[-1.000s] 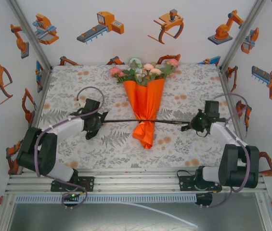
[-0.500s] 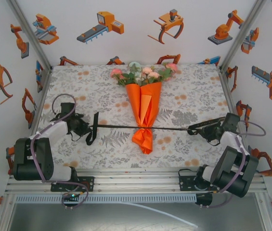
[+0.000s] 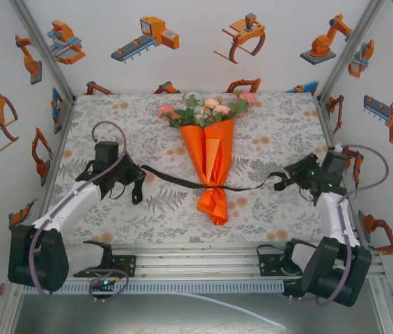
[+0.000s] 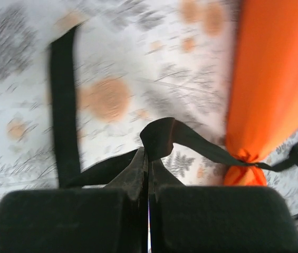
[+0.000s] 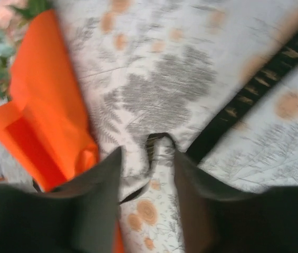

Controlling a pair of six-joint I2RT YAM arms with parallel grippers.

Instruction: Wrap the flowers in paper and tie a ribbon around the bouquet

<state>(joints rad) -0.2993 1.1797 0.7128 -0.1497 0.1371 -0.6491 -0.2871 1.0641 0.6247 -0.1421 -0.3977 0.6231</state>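
From above, we see the bouquet (image 3: 209,139) lying in the middle of the tablecloth (image 3: 279,132), its wide end toward the far wall. The flowers (image 3: 206,108) show above the orange paper (image 3: 217,167), which narrows to a pinched neck and flares again at its near end. The black ribbon (image 3: 175,179) crosses that neck and sags slack on both sides. The left gripper (image 3: 139,177) sits at the ribbon's left end, with a loose tail lying beside it. The right gripper (image 3: 299,165) sits at the ribbon's right end.

On the left wrist camera, we see the left gripper (image 4: 147,176) with its fingers pressed together, pinching the ribbon (image 4: 162,138). The ribbon folds just past the tips and runs right to the neck of the paper (image 4: 275,79). Another strip of it lies flat on the cloth to the left.

On the right wrist camera, the right gripper (image 5: 147,174) has its fingers (image 5: 104,195) spread apart, with cloth showing between them. A thin dark piece shows in the gap; we cannot tell whether it touches either finger. A lettered stretch of ribbon (image 5: 259,84) lies beyond the right-hand finger. The paper (image 5: 48,105) lies to the left, with the flowers (image 5: 1,31) blurred at the top corner.
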